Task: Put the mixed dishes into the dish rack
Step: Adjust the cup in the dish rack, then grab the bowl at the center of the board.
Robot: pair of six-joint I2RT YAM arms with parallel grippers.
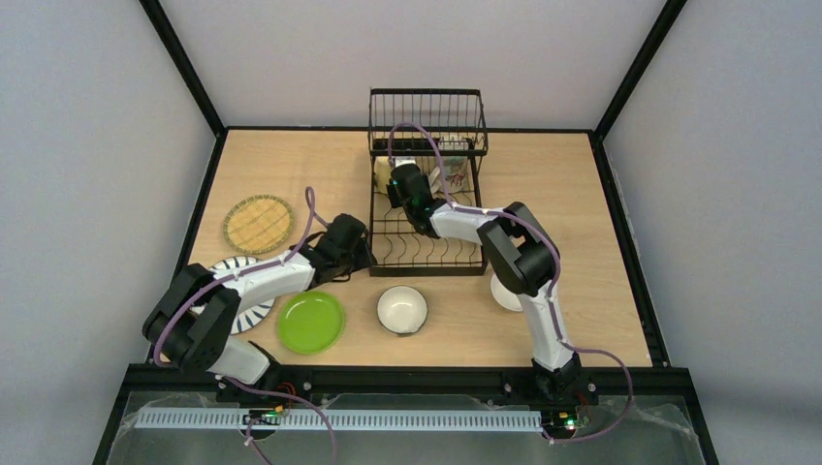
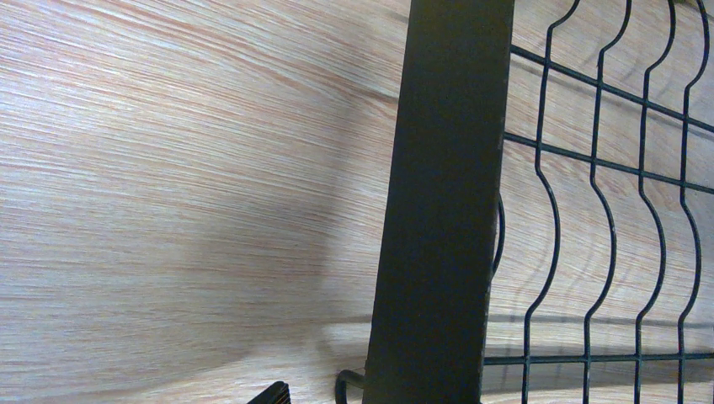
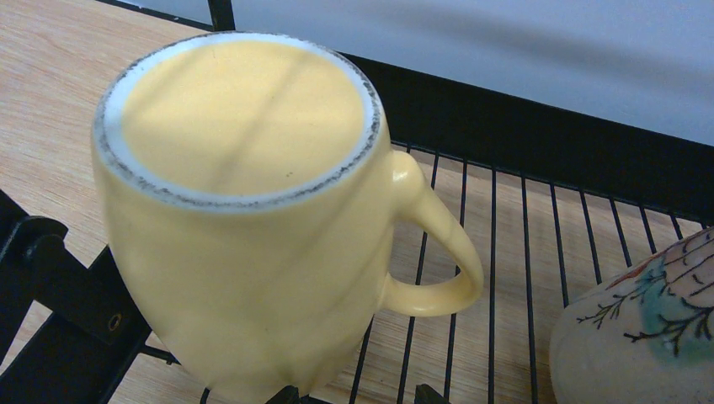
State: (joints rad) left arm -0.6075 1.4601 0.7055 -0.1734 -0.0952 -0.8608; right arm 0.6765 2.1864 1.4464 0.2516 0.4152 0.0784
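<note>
Pale walls and a black frame enclosed the wooden bench [image 1: 291,165], with the dish rack [image 1: 436,247] at its far centre. The pale yellow mug [image 3: 253,210] stood inverted on the wires at the rack's far end, presumably for draining, its handle toward a patterned cup [image 3: 640,337] nearby. The right fingers [image 3: 354,394] sat just beside the mug's lower wall, parted, with nothing between them. The left fingers [image 1: 361,254], spread fully and empty, rested beside the rack's near left corner, possibly to steady it. Slots in the lower base stood unfilled. The lime green plate [image 1: 311,322] and a white bowl [image 1: 402,310] lay on open bench near the front edge, apparently reachable without obstruction.
</note>
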